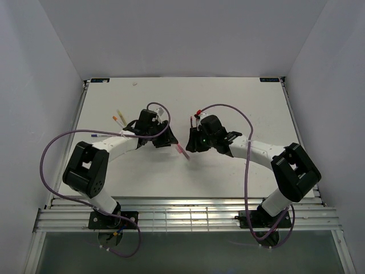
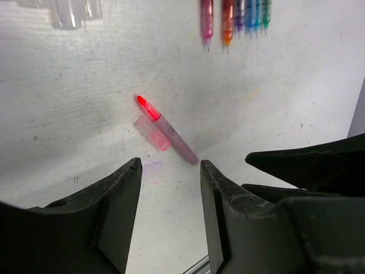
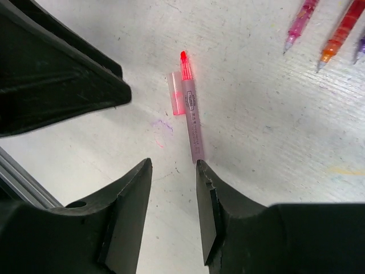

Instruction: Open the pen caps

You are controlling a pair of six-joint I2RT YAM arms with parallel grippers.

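Translucent pink plastic pen cap [image 2: 153, 134]: in the left wrist view it lies flat on the white table top [image 2: 85, 85], off its pen and just beside it.
Slim pink plastic pen with a glowing red tip [image 2: 174, 137]: it lies bare-tipped and slanted, with its tail end pointing at the gap between our left jaws.
Left gripper [image 2: 169, 171]: the jaws stand apart with nothing between them, so it is released.
Row of coloured plastic pens [image 2: 234, 14]: these lie at the far edge with their tips showing. Clear plastic caps [image 2: 71, 11] lie apart at the far left.
Pen cap, right wrist view: it lies alongside the pen's upper part. We cannot tell whether the two touch.
Right gripper [image 3: 173, 168]: the jaws are apart and empty, and one fingertip sits just beside the pen's tail.
Top view: both grippers face each other over the pink pen, which lies on the table between them. The cap is too small to make out here.
Step in hand: we judge this pen opened, so the step is to let go and clear away.
Doing it well: we lift both grippers straight up before swinging aside, so the right finger does not flick the pen's tail.
Next pen: we look for one still capped. Then one gripper holds its barrel while the other pulls the cap along the pen's length.
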